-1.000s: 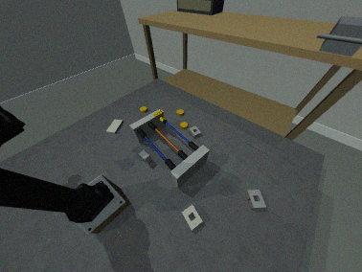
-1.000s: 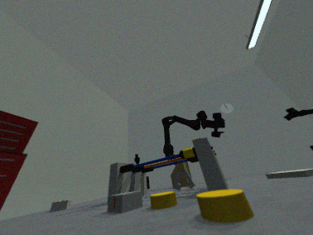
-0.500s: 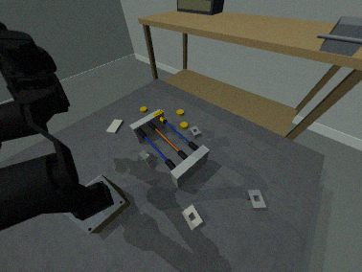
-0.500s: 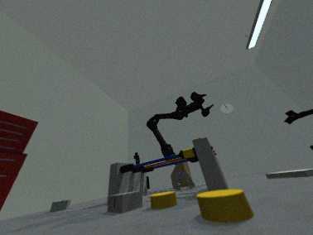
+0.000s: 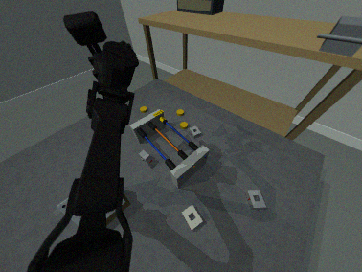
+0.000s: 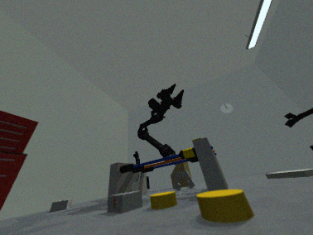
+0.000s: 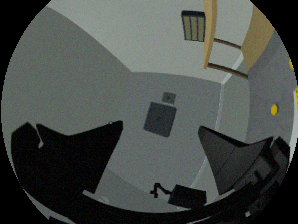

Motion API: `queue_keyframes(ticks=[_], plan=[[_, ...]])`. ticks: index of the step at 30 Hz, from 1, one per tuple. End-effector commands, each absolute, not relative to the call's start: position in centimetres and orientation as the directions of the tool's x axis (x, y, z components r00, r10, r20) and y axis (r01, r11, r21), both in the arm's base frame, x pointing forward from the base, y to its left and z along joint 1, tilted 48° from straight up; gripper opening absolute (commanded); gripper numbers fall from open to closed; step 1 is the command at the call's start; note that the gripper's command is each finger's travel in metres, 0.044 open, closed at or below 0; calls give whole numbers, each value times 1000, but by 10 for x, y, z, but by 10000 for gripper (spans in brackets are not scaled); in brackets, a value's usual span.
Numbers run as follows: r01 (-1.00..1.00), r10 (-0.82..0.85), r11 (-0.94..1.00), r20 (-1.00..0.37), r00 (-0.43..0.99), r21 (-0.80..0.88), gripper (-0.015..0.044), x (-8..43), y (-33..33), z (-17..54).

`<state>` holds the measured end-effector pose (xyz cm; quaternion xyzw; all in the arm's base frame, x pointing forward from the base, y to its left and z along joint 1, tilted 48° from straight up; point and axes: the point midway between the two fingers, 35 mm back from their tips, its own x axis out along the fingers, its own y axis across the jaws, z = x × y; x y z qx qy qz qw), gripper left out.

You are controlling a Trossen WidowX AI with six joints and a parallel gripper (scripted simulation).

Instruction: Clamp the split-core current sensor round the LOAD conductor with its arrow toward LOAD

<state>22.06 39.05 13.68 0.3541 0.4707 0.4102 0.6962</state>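
Observation:
My gripper (image 6: 179, 88) (image 7: 161, 127) is open and empty, raised high above the conductor rack. The rack has pale end plates (image 5: 191, 165) (image 6: 211, 165) carrying two blue conductors (image 5: 178, 132) and an orange conductor (image 5: 167, 139). A yellow marker (image 5: 158, 113) sits on the far plate by the right blue conductor; its lettering is unreadable. Small grey devices stand or lie about: one (image 5: 145, 156) left of the rack, one (image 5: 194, 130) (image 6: 125, 202) right of it, and one (image 5: 256, 198) (image 6: 60, 206) farther right. I cannot tell which is the open sensor, nor see its arrow.
Yellow discs (image 5: 184, 124) (image 6: 163, 200) lie beyond the rack. A cream block (image 5: 192, 217) with a square hole lies nearer the arm. A wooden bench (image 5: 249, 31) stands behind. A red cabinet (image 6: 14, 136) and another dark arm (image 6: 299, 117) show at the sides.

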Motion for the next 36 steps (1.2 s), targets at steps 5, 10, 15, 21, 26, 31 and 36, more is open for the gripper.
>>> queue_keyframes(ticks=[5, 10, 15, 21, 26, 31, 36], plan=[[-418, 776, 556, -268, 571, 719, 440, 306, 290, 199], [-440, 633, 695, -195, 749, 568, 440, 336, 218, 235], [-369, 439, 848, -113, 891, 381, 440, 347, 139, 269], [-162, 165, 977, -10, 986, 137, 440, 335, 47, 305], [0, 0, 1000, 50, 999, 0, 440, 316, 0, 323], [0, 0, 1000, 50, 999, 0, 440, 316, 0, 323], [-1, 1, 1000, 16, 1000, 4, 440, 322, 3, 318]])
